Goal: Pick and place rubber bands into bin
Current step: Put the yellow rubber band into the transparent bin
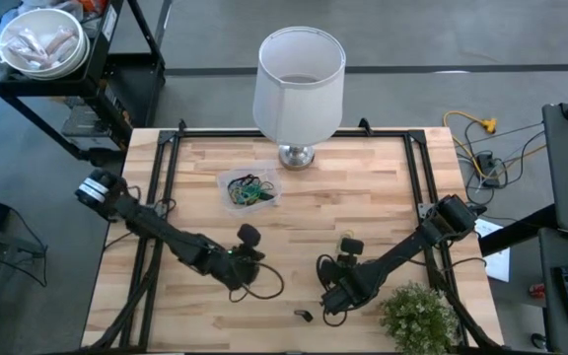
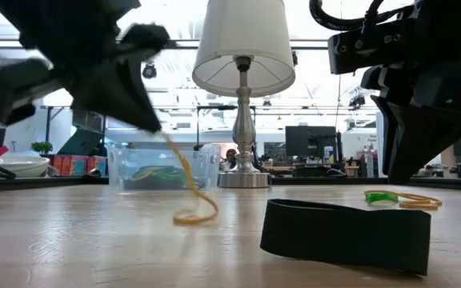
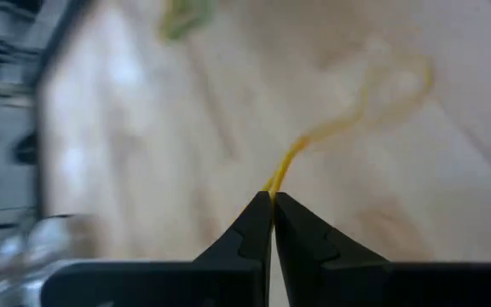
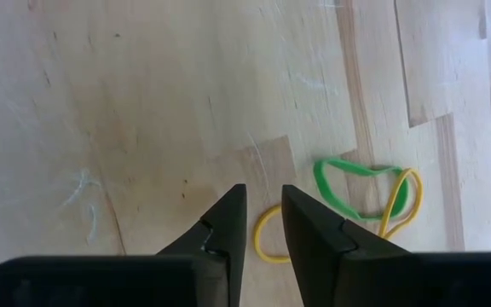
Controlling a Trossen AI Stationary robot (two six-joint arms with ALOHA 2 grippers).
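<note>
My left gripper (image 3: 273, 198) is shut on a yellow rubber band (image 3: 382, 85), above the table's near middle (image 1: 252, 261). The band trails down from it to the wood (image 2: 194, 214). My right gripper (image 4: 262, 213) hangs over the near right part of the table (image 1: 325, 298), fingers slightly apart with nothing between them. A green band (image 4: 361, 183) and a yellow band (image 4: 267, 243) lie on the wood just beside its tips. A wide black band (image 2: 346, 234) lies near the front edge. The clear bin (image 1: 248, 189) holds several bands. My left gripper pinches one end of the yellow band's loop (image 3: 278, 177) between the very ends of its two fingers. The fingers slant down from the table's left. The band hangs slack below them, and its lower loop (image 2: 197, 216) rests on the table.
A white-shaded lamp (image 1: 299, 74) stands at the far middle, just behind the bin. A small green plant (image 1: 417, 318) sits at the near right corner. Bare wood lies between the grippers and the bin.
</note>
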